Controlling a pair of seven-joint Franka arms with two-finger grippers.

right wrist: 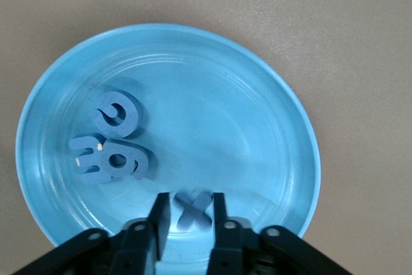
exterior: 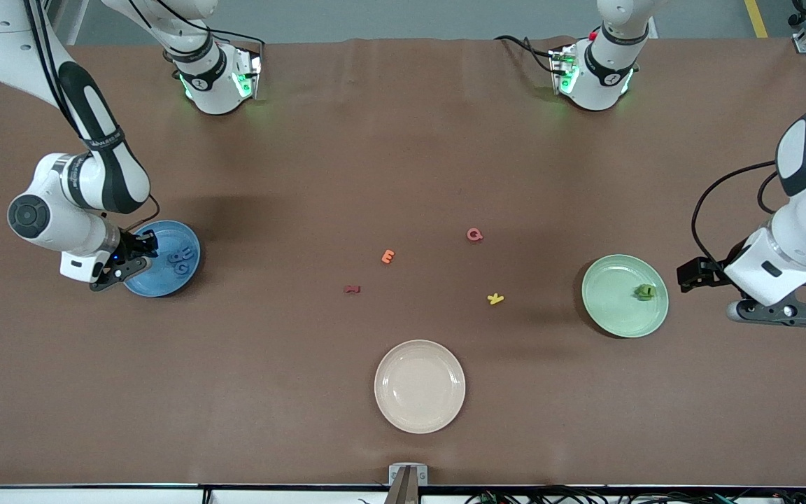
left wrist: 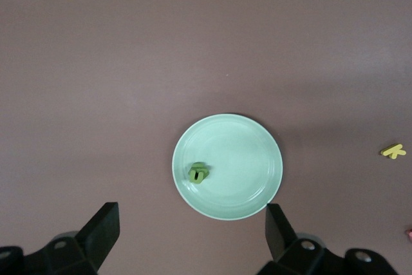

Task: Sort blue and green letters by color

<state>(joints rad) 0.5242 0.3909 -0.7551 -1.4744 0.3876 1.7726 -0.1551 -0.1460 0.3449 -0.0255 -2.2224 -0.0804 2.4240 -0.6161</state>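
Note:
The blue letters (exterior: 180, 260) lie on a blue plate (exterior: 186, 238) at the right arm's end of the table. In the right wrist view, three of them (right wrist: 116, 146) are bunched together. A blue X (right wrist: 193, 209) lies flat on the plate (right wrist: 270, 101) between my right gripper's (right wrist: 191, 214) slightly parted fingertips. My right gripper (exterior: 138, 255) is low over the plate's edge. The olive-green letters (exterior: 646, 291) sit in a small heap (left wrist: 199, 172) on the green plate (exterior: 609, 308). My left gripper (exterior: 784, 311) is wide open and empty (left wrist: 193, 236), over bare table beside the green plate (left wrist: 251, 159).
An orange E (exterior: 388, 256), a pink G (exterior: 474, 234), a dark red letter (exterior: 352, 288) and a yellow letter (exterior: 495, 299) lie mid-table. A cream plate (exterior: 420, 386) sits nearer the front camera than they do. The yellow letter also shows in the left wrist view (left wrist: 393, 151).

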